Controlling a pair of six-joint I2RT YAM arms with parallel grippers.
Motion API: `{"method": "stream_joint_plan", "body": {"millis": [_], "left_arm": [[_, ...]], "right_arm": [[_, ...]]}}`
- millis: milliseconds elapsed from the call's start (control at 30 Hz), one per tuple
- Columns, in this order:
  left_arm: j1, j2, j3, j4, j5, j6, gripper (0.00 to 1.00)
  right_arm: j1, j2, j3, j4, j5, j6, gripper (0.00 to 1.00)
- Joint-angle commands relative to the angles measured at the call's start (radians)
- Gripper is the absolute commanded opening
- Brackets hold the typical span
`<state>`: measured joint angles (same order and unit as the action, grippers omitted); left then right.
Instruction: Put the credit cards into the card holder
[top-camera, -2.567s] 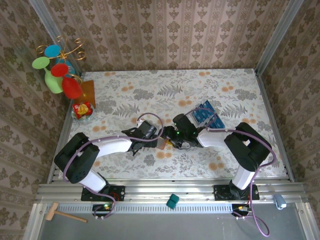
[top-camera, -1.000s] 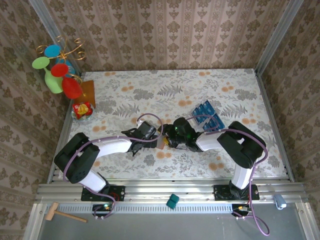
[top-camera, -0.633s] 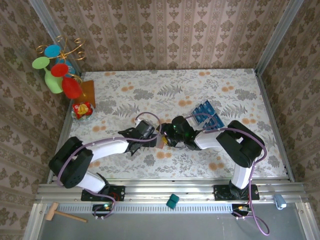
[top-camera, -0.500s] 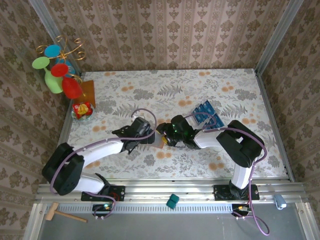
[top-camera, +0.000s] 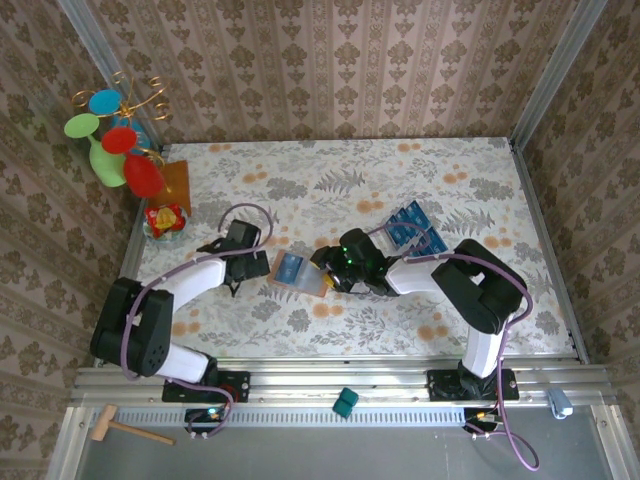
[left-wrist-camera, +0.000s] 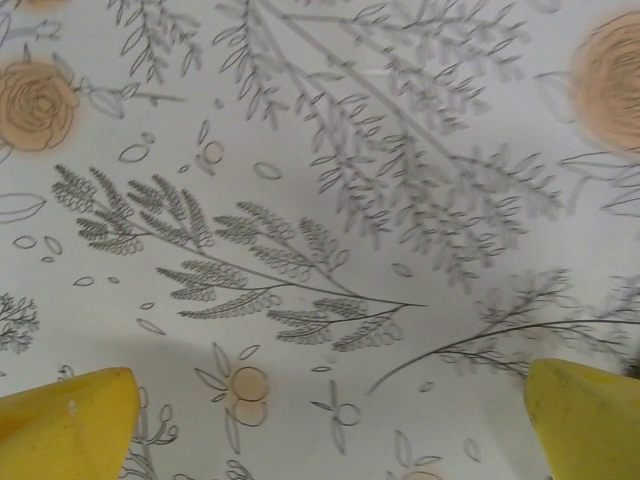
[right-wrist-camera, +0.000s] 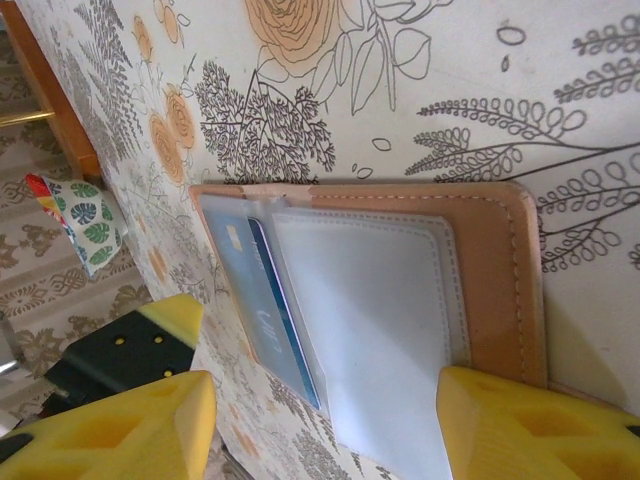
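Step in hand: seating a card. The wallet (right-wrist-camera: 495, 270) lay open and flat, one blue card (right-wrist-camera: 262, 320) partly tucked inside. My right gripper (right-wrist-camera: 325, 430) stood half-open astride the wallet's near edge, clamping nothing; my left gripper (left-wrist-camera: 328, 420) hung fully released over the bare table (left-wrist-camera: 300, 150). Next move, in my judgement: push that card home, then fetch another from the stack (top-camera: 412, 228). Card markings were unreadable.

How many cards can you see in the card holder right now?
1: a blue card slid partway under the pale pocket of the open card holder. More could be hidden under that pocket; I cannot tell.
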<state>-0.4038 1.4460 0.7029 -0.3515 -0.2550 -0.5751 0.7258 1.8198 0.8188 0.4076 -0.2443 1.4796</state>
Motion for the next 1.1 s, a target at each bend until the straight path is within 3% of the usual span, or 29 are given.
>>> {"method": "stream_joint_plan", "body": {"millis": [0,700,1067], "left_arm": [[0.003,0.037,0.036,-0.035,-0.008,0.033,1.0],[-0.039,0.108,0.012,0.016,0.059,0.026,1.0],[-0.1,0.057,-0.021,0.009,0.069,-0.008,1.0]], "right_arm": [[0.004,0.027,0.024,-0.071,-0.005,-0.031,0.62],[0.004,0.078,0.198,-0.135,-0.122,-0.152,0.61],[-0.005,-0.049,0.298,-0.532,0.028,-0.501,0.61]]}}
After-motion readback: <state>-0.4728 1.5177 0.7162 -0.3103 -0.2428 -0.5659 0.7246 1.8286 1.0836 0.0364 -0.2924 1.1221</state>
